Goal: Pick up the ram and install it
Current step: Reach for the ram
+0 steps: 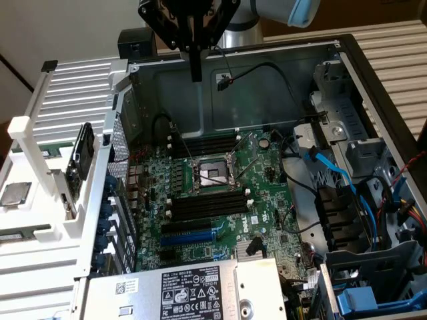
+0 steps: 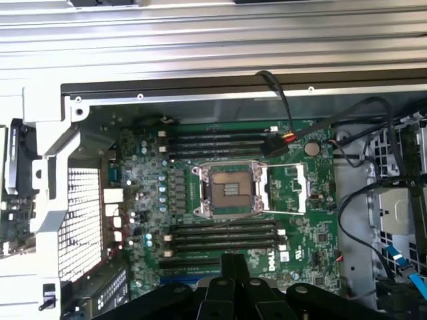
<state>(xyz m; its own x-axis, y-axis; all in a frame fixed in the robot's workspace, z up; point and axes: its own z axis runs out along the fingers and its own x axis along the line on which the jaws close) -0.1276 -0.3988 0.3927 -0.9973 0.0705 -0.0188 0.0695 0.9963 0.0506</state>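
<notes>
My gripper [image 1: 195, 75] hangs high above the open computer case, over its back wall, fingers shut together with nothing between them. In the wrist view its black fingertips [image 2: 233, 261] meet over the near edge of the green motherboard [image 2: 300, 193]. The ram [image 1: 81, 159] looks to be a green stick lying in the white rack at the exterior view's left, far from the gripper; a dark card sits at the frame edge in the wrist view. Bare black memory slots [image 1: 207, 204] [image 2: 223, 237] flank the CPU socket [image 1: 212, 175].
The case walls [image 1: 267, 73] ring the board. Black and blue cables [image 1: 333, 173] and drive bays crowd the exterior view's right. A power supply [image 1: 187, 290] sits in front. A blue expansion slot [image 1: 190, 237] lies below the memory slots. A loose chip [image 1: 15, 194] rests on the white rack.
</notes>
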